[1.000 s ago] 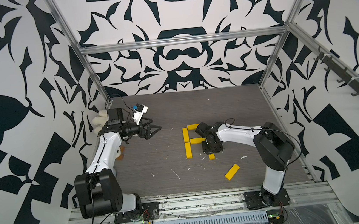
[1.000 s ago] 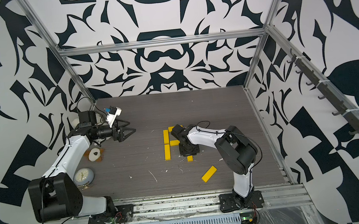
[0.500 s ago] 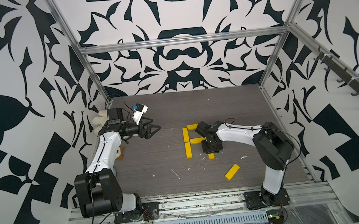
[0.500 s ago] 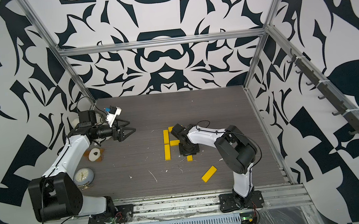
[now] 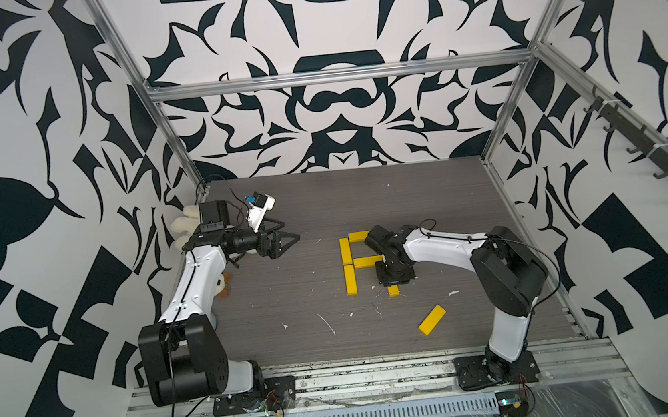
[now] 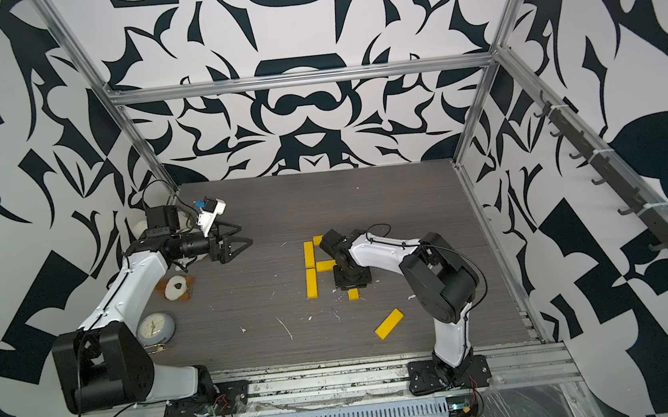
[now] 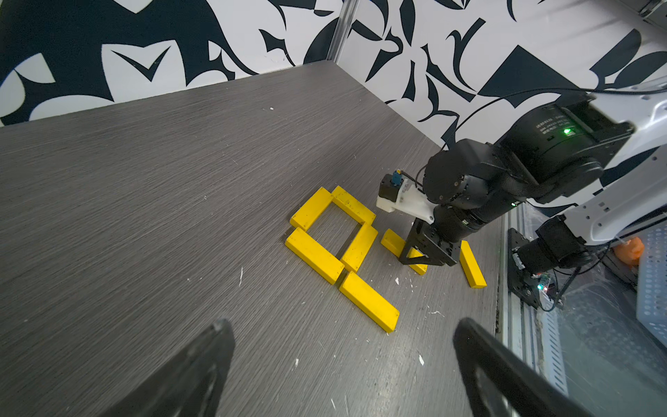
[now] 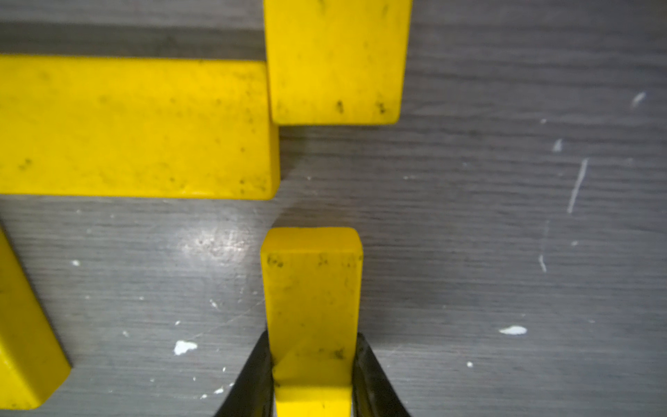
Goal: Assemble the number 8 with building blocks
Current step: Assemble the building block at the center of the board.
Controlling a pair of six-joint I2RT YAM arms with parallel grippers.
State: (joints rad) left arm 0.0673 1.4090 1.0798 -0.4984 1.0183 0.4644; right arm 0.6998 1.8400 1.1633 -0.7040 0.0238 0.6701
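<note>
Several yellow building blocks lie flat mid-table as part of the number 8. In both top views I see the top bar [image 5: 359,236], the middle bar [image 5: 366,261] and two left uprights [image 5: 344,250] [image 6: 311,283]. The upper right upright [image 7: 353,204] shows in the left wrist view; my right arm hides it from above. My right gripper [image 8: 312,346] points down, shut on a bar [image 8: 310,289] below that upright, in line with it, with a small gap. A loose bar [image 5: 432,320] lies at the front right. My left gripper [image 5: 285,241] hovers open at the left.
A white plush toy [image 5: 184,228] sits in the back left corner behind my left arm. A small round clock [image 6: 155,327] and a brown-and-white soft thing [image 6: 177,289] lie by the left arm. White flecks dot the grey tabletop [image 5: 291,305].
</note>
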